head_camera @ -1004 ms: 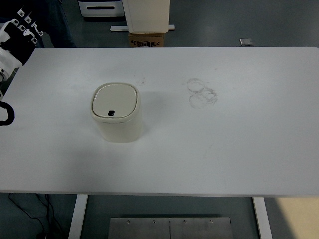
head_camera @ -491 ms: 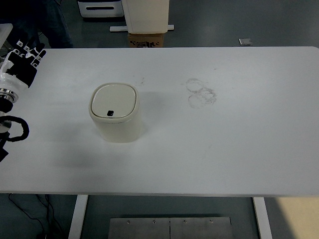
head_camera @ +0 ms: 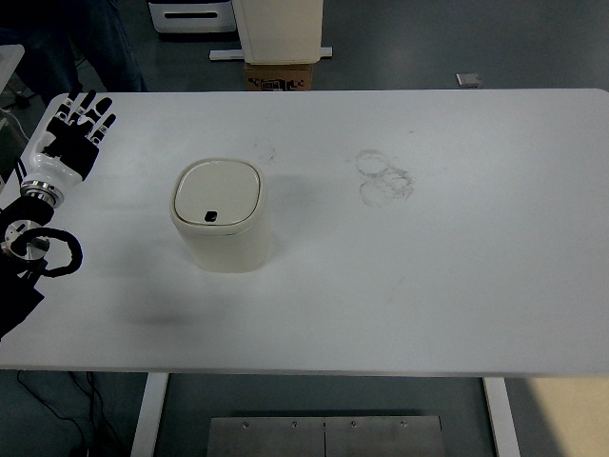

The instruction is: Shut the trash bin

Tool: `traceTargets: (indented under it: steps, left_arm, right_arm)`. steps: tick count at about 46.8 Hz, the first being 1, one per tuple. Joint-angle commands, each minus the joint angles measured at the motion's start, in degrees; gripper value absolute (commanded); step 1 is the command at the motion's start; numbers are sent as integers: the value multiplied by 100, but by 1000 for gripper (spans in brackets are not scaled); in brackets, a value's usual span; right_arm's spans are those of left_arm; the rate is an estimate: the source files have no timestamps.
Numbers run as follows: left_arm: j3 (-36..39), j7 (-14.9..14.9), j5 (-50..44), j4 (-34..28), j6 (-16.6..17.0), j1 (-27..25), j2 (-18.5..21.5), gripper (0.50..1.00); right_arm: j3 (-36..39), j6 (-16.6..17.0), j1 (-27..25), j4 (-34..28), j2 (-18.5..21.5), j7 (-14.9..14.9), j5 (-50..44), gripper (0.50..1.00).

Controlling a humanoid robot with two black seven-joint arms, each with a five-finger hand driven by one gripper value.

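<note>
Here, seen from above and looking forward, a white table (head_camera: 400, 314) fills almost the whole view, its near edge running across the bottom with a table leg visible below it at each end. At the left edge, the robot's black left arm comes in over the near-left part of the table, with a loop of black cable (head_camera: 52, 255) beside its silver wrist joint. Beyond the wrist, the left hand (head_camera: 68, 143) lies flat over the table's left side, white with black patches, its five fingers (head_camera: 90, 103) spread and straight, pointing toward the far edge and holding nothing. To the right of that hand and well apart from it stands the trash bin (head_camera: 222, 227), a cream-coloured tub with rounded corners, upright on the left half of the table. Its lid (head_camera: 218, 192) sits flat and closed on top, with a small dark mark near the lid's front edge. Farther back and to the right of centre, faint grey ring-shaped smudges (head_camera: 383, 177) mark the tabletop. Past the far edge, on a grey floor, a cardboard box (head_camera: 280, 76) sits beneath a pale cabinet (head_camera: 279, 29). A person's dark trouser legs (head_camera: 90, 48) show at the top-left corner.
</note>
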Motion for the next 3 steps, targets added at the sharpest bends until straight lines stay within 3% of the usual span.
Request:
traceTargets:
  steps: [1, 3]
  left_arm:
    - [-2, 1, -3, -2, -1, 0, -57, 1000]
    - [-2, 1, -3, -2, -1, 0, -65, 1000]
  right_arm:
    - [5, -18, -20, -9, 0, 1, 4, 991]
    - [-3, -36, -20, -9, 0, 1, -5, 991]
